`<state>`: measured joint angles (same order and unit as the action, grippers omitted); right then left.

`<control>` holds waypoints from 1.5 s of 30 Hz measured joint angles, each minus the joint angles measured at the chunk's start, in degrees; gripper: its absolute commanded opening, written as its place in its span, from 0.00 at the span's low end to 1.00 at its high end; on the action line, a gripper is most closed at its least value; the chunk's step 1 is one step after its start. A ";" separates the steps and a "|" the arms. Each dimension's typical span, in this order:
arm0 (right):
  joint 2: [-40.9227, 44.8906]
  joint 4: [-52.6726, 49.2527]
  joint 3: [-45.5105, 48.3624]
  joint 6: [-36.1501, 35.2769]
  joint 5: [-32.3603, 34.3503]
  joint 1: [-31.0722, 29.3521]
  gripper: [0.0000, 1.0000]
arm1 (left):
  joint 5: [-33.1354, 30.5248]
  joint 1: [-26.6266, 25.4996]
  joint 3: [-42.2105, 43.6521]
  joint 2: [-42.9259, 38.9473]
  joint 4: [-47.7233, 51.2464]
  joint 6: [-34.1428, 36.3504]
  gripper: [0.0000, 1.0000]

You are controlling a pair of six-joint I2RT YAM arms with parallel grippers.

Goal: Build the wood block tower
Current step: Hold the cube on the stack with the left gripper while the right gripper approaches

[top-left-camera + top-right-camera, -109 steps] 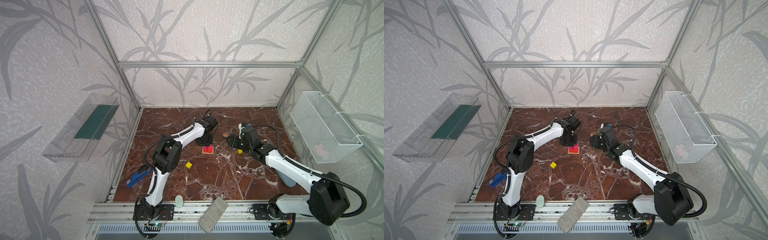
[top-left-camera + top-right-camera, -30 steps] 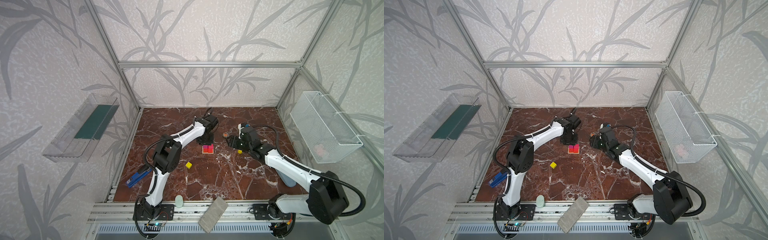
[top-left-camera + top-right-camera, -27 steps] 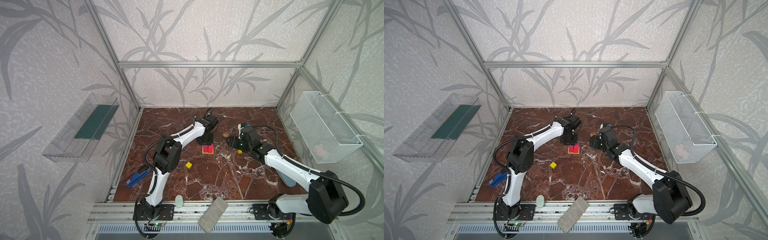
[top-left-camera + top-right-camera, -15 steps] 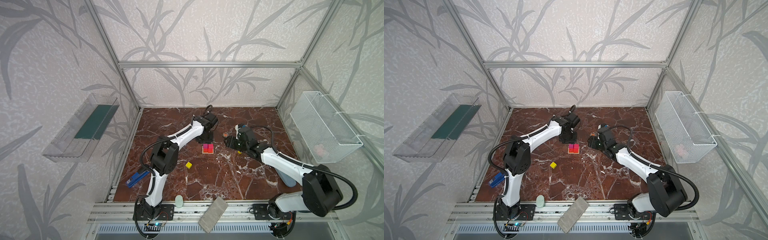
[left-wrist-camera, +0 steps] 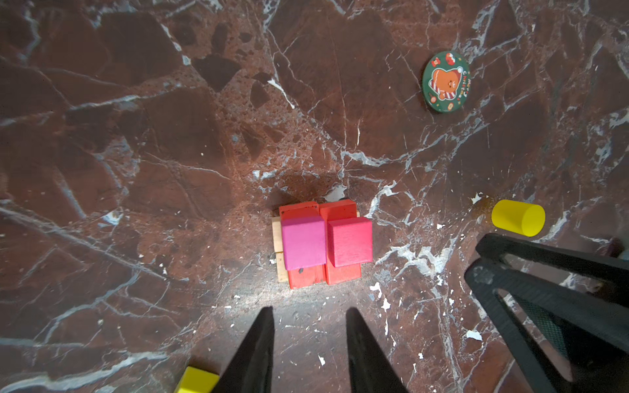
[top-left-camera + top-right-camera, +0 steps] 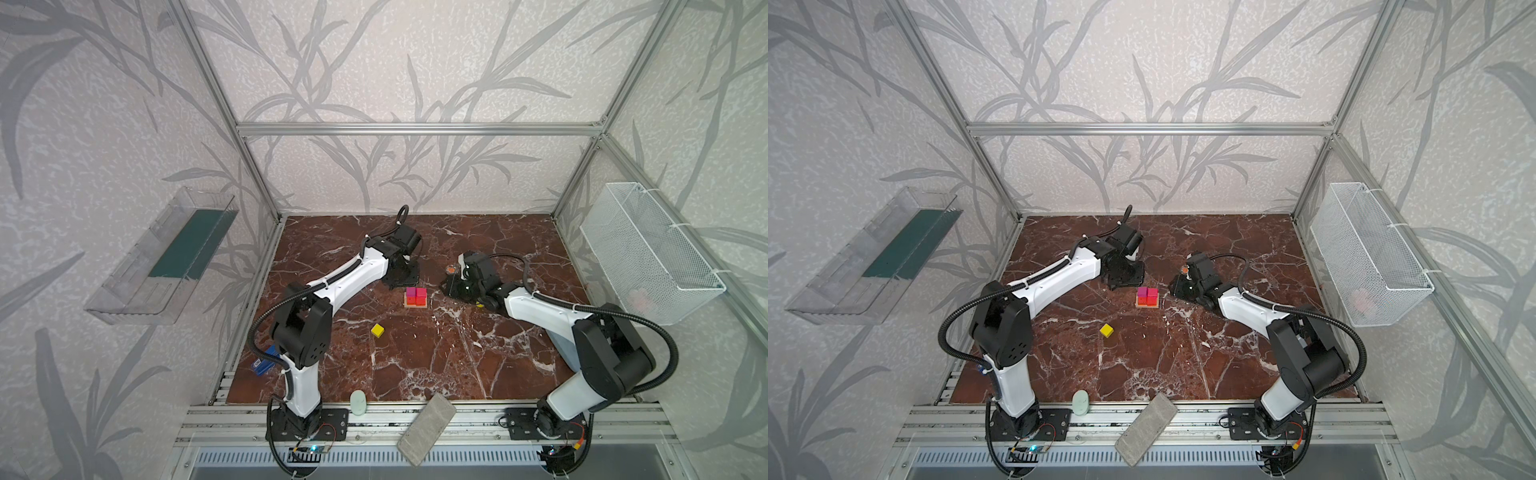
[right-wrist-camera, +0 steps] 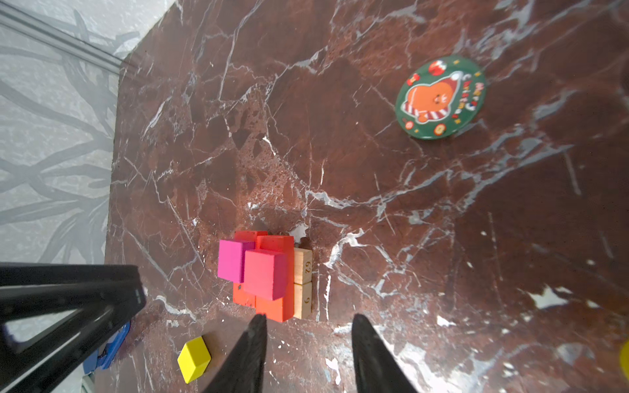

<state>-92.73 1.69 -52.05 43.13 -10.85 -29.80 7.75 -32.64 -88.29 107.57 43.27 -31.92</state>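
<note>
The tower [image 6: 416, 297] [image 6: 1148, 297] stands mid-table: tan bars [image 7: 303, 272] at the base, red flats [image 5: 308, 277] on them, a magenta and a pinkish-red cube side by side on top. A yellow cube [image 6: 377, 330] [image 7: 194, 354] lies loose in front of it. A yellow cylinder [image 5: 517, 217] stands upright to the right, mostly hidden under the right arm in both top views. My left gripper [image 6: 401, 279] [image 5: 309, 313] hovers just behind-left of the tower, open and empty. My right gripper [image 6: 454, 289] [image 7: 308, 318] hovers just right of it, open and empty.
A round green Christmas badge [image 5: 446, 81] [image 7: 440, 98] lies behind the right gripper. A blue stapler [image 6: 264, 363] sits at the front left. A grey stone brick [image 6: 426, 428] and a pale oval thing [image 6: 357, 402] rest on the front rail. A wire basket [image 6: 648, 249] hangs on the right wall.
The right gripper has shifted slightly left, so it is closer to the tower; its jaws have narrowed a little. The blocks have not moved.
</note>
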 measured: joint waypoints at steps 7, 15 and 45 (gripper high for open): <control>-4.20 0.72 -2.84 0.22 -1.77 -1.31 0.42 | 3.45 2.99 5.42 0.00 -5.35 -0.17 0.34; -6.45 1.20 -4.52 0.42 -2.43 -1.81 0.40 | 5.90 2.80 6.71 0.17 -9.60 -0.13 0.33; -10.62 1.49 -6.34 1.25 -4.68 -2.91 0.31 | 6.88 3.08 7.04 2.51 -10.75 0.00 0.29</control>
<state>-103.35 3.18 -58.39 44.38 -15.53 -32.71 14.63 -29.56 -81.25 110.08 32.51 -31.92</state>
